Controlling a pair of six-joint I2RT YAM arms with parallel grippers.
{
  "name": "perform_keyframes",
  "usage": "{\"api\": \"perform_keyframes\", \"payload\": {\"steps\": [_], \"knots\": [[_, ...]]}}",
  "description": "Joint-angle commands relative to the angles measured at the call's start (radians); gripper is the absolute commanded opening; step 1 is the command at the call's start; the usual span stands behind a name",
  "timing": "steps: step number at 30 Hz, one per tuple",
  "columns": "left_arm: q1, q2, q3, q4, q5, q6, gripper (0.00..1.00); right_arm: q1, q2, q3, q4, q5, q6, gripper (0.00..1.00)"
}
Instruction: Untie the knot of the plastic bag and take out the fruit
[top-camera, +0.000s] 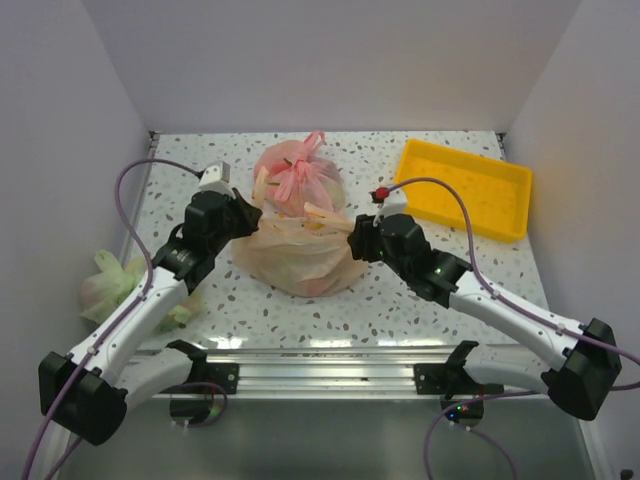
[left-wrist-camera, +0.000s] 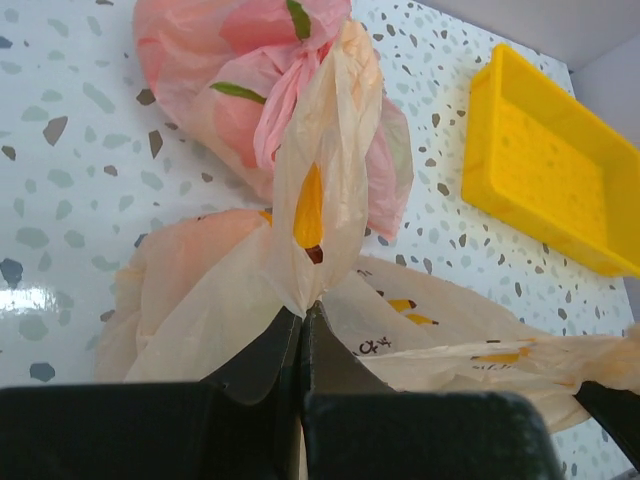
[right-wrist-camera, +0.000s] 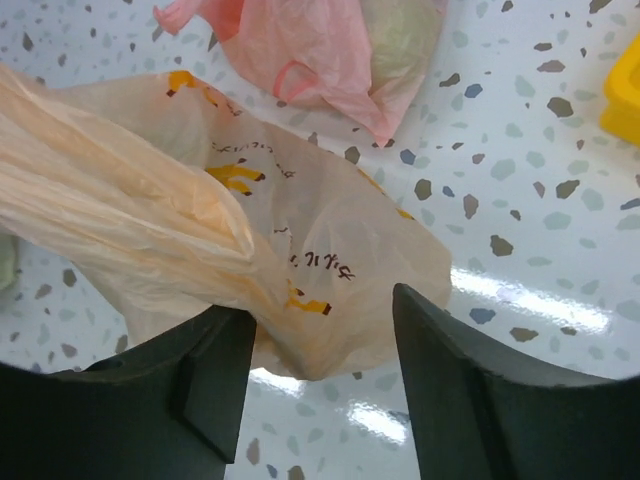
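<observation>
Nearest the camera, two arms rise from the front edge of a speckled white desk (top-camera: 330, 310) and lean inward toward each other. A pale green bag (top-camera: 112, 285) sits slumped beside the left arm, at the desk's left edge.

The left end effector (left-wrist-camera: 303, 315) is clamped tight on a thin handle (left-wrist-camera: 325, 150) of the peach-orange plastic bag (top-camera: 300, 260), and the film fans upward from the pinch. The right end effector (right-wrist-camera: 320, 305) has its jaws spread wide. A stretched band of the same bag's film runs past its left finger (right-wrist-camera: 215, 380), with the bag's printed side showing in the gap. The bag lies at the middle of the desk between the two arms, its top pulled out toward each side. The folds are too crumpled to make out the knot, and what is inside cannot be seen clearly.

Just behind the peach-orange bag, touching it, is a smaller pink bag (top-camera: 297, 178), tied at the top and crowding the space behind the handle. At the far right, well apart from the bags, lies a yellow tray (top-camera: 465, 185).
</observation>
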Motion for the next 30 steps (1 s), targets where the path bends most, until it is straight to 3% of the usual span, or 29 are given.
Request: {"api": "perform_keyframes", "payload": {"steps": [1, 5, 8, 17, 24, 30], "knots": [[0.010, -0.059, -0.093, 0.078, 0.029, -0.100, 0.00, 0.019, -0.005, 0.089, -0.087, 0.033, 0.048, 0.64], [0.010, -0.115, -0.140, 0.077, 0.036, -0.143, 0.00, 0.052, 0.025, 0.182, -0.156, 0.060, 0.076, 0.88], [0.008, -0.141, -0.155, 0.080, 0.034, -0.161, 0.00, 0.080, 0.061, 0.231, -0.171, 0.083, 0.117, 0.99], [0.008, -0.168, -0.158, 0.063, -0.012, -0.166, 0.00, 0.126, 0.207, 0.295, -0.251, 0.164, 0.268, 0.99], [0.008, -0.205, -0.164, 0.063, -0.018, -0.163, 0.00, 0.120, 0.237, 0.188, -0.271, 0.308, 0.337, 0.95], [0.010, -0.221, -0.138, 0.003, -0.111, -0.143, 0.00, 0.083, 0.268, 0.109, -0.309, 0.310, 0.387, 0.93]]}}
